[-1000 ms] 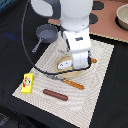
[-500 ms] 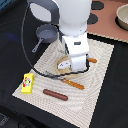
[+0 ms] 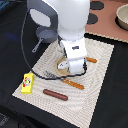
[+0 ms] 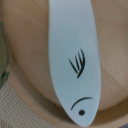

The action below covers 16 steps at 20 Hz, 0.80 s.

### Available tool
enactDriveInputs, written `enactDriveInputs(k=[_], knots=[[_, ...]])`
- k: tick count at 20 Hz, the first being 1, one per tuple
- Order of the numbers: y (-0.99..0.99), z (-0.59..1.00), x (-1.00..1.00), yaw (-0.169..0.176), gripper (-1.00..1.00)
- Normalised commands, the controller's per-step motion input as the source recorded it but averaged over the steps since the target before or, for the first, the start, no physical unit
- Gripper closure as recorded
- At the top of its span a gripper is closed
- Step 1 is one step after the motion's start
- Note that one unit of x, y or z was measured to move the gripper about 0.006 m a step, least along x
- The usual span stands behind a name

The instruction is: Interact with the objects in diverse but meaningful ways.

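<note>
Wrist view is basically all fish right now: the flat white fish (image 4: 74, 60) fills the shot, lying on the round tan plate (image 4: 25, 75), with its eye and little fin marks nice and sharp. So I'm parked low, right over it.

From the exterior view, my pincer (image 3: 74, 69) is down at the plate (image 3: 62, 66) in the middle of the woven placemat (image 3: 100, 80), and my own wrist housing blocks the fingertips. I haven't got anything pinched, but honestly can't tell how far open I am; neither camera shows the fingers.

My read: I'm at the fish step, either about to grab it or just done setting it down. Next move needs a careful pinch across its narrow width, since it's thin and flat against the plate, and could easily slide instead of lifting.

Other stuff nearby: the brown sausage (image 3: 55, 94) and yellow rectangular box (image 3: 28, 82) sit toward the exterior view's left, the grey long-handled saucepan (image 3: 46, 36) is off the mat's far corner, and the knife (image 3: 74, 84) lies just beside the plate.
</note>
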Motion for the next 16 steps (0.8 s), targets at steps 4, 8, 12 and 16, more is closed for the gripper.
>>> enactDriveInputs(k=[4, 8, 12, 16], knots=[[-0.15, -0.12, -0.06, 0.049, -1.0], [-0.14, -0.12, -0.05, 0.044, -1.0], [-0.15, -0.13, -0.06, 0.042, -1.0], [-0.16, -0.13, -0.06, 0.042, -1.0]])
